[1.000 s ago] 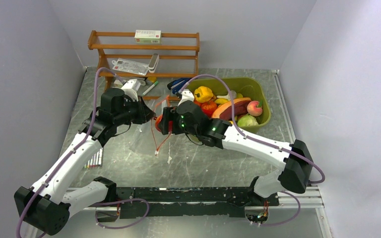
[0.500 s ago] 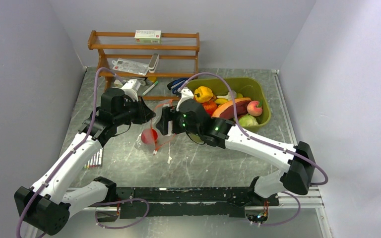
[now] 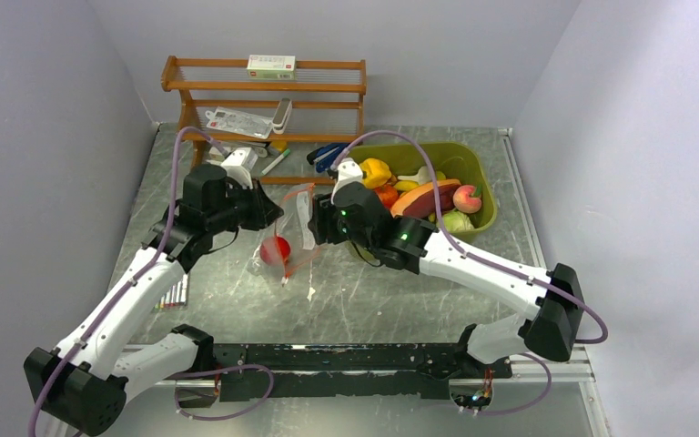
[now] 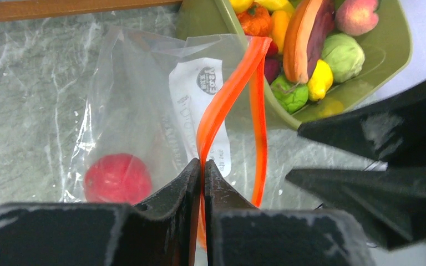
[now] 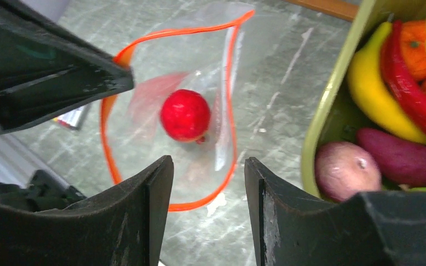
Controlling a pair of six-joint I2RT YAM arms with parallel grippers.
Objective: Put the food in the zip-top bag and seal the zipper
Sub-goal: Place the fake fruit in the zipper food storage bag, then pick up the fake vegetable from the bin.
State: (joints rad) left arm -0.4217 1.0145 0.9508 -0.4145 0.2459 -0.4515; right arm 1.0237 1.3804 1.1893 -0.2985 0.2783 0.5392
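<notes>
The zip-top bag (image 3: 273, 255) hangs open over the table, its mouth rimmed by the orange zipper (image 4: 230, 94). My left gripper (image 4: 202, 163) is shut on one side of that zipper strip and holds the mouth up. One red round piece of food (image 5: 185, 114) lies inside the bag at the bottom, also seen as the red ball (image 4: 117, 178) in the left wrist view. My right gripper (image 5: 208, 160) hovers open and empty just above the bag's mouth, beside the green tub (image 5: 327, 105). More food, such as a yellow pepper (image 3: 373, 171) and a peach (image 3: 466, 198), fills the tub.
A flat white printed packet (image 4: 197, 105) shows through the bag. A wooden rack (image 3: 264, 86) stands at the back with a box on top. Marker pens (image 3: 173, 293) lie right of the left arm. The tub's rim (image 3: 487, 196) is close behind the right wrist.
The red food has left the right gripper and dropped into the bag. The right gripper has drawn back toward the tub with its jaws narrower. The left gripper kept its hold.
</notes>
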